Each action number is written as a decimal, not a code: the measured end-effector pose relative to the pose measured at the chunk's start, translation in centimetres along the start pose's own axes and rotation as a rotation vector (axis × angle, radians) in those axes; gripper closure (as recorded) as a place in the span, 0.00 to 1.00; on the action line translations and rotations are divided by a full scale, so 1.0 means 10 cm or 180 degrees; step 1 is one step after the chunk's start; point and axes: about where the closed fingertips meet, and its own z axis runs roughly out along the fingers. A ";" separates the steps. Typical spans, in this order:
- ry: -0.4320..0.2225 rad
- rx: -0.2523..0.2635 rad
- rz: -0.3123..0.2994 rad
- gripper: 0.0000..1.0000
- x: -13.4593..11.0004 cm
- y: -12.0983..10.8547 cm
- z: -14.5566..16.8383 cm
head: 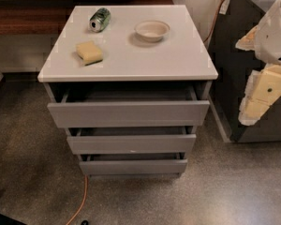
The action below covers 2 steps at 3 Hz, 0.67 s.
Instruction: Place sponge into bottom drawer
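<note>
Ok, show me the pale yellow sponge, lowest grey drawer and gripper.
Pale yellow sponge [89,52], camera view, top face.
Lowest grey drawer [133,167], camera view, front panel.
Gripper [263,96], camera view, casing, right edge.

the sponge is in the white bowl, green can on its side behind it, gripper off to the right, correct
No. The camera view shows the sponge lying on the cabinet top, left of the white bowl and apart from it. The green can on its side behind it and the gripper off to the right are correct.
</note>
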 end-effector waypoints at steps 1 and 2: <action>0.0000 0.0000 0.0000 0.00 0.00 0.00 0.00; 0.0000 0.0000 0.0000 0.00 0.00 0.00 0.00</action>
